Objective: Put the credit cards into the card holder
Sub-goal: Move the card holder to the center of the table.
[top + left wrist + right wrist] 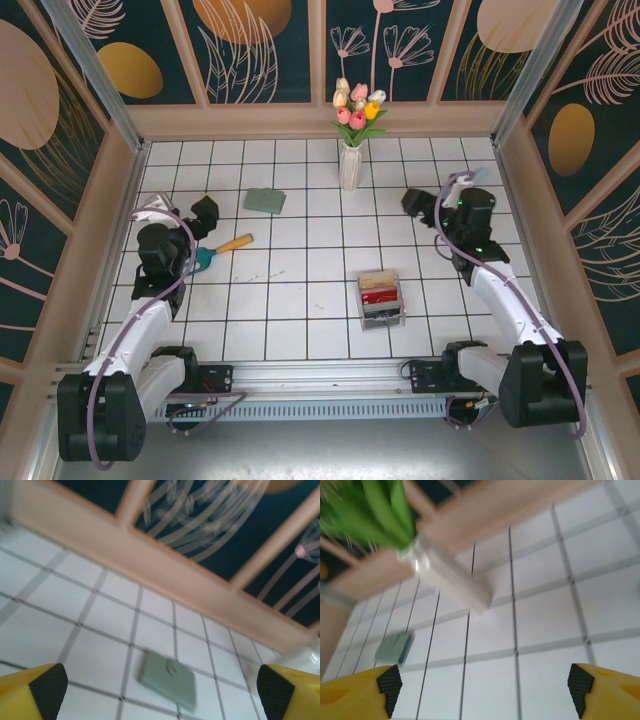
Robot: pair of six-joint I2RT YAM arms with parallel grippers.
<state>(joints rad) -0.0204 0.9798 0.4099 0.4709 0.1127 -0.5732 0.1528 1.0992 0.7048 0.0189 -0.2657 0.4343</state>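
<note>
While the white tiled table [300,300] spreads under them, the left gripper [207,209] and right gripper [415,202] hover with jaws wide apart, holding nothing. The clear box [382,318] sits mid-table, well apart from both. The card holder [264,201] lies flat just right of the left gripper, its long axis left-right and slightly slanted. The credit cards [379,294] sit inside the box.

card holder [168,679] flat on tiles, yellow fingers [42,690] wide apart
</note>
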